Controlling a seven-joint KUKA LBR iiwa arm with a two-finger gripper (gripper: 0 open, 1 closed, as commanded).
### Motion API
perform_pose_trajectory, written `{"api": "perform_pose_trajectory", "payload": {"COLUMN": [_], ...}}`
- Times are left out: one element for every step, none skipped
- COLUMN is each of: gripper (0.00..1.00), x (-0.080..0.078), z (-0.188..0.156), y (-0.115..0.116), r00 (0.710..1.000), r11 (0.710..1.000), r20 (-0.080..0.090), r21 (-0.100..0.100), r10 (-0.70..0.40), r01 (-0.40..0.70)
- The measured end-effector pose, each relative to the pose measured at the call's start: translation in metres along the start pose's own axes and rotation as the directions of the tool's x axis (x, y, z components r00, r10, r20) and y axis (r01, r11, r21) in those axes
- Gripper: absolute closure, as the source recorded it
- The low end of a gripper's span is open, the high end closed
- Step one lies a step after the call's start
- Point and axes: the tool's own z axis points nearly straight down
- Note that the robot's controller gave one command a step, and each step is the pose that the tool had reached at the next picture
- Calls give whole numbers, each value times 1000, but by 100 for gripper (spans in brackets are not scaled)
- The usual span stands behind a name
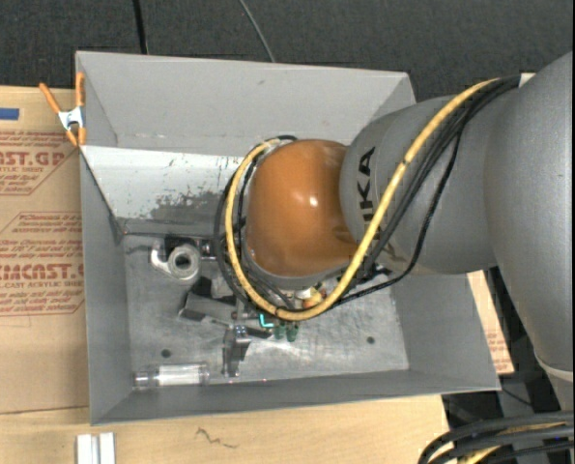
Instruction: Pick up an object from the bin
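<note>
**Arm low in the bin, jaws down beside a clear tube**

The big grey robot arm (pixel 480 191) comes in from the right. Its glossy orange wrist cover (pixel 297 220), ringed with yellow and black cables, hangs over the middle of the grey metal bin (pixel 268 95). Under that cover the jaws point straight down at the bin floor, close to the near wall. Whether they are released or clenched, I cannot tell from where I stand. The thing closest to them is a clear plastic tube (pixel 171 376), lying flat along the near wall toward the left corner, its right end just beside the tool's tip. Further back on the left sits a small silvery-white ring-shaped piece (pixel 179 260), well apart from the tube.
</note>
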Motion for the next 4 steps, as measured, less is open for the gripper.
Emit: {"api": "perform_pose_trajectory", "payload": {"gripper": [0, 0, 0, 0], "x": [-2, -9, -9, -6], "z": [-3, -5, -7, 46], "y": [-1, -49, -87, -63], "r00": [1000, 996, 994, 972], "r11": [1000, 996, 994, 973], "r20": [7, 6, 7, 13], "r21": [-1, -2, 0, -5], "r10": [1, 86, 110, 233], "r01": [-1, -86, -110, -233]}}
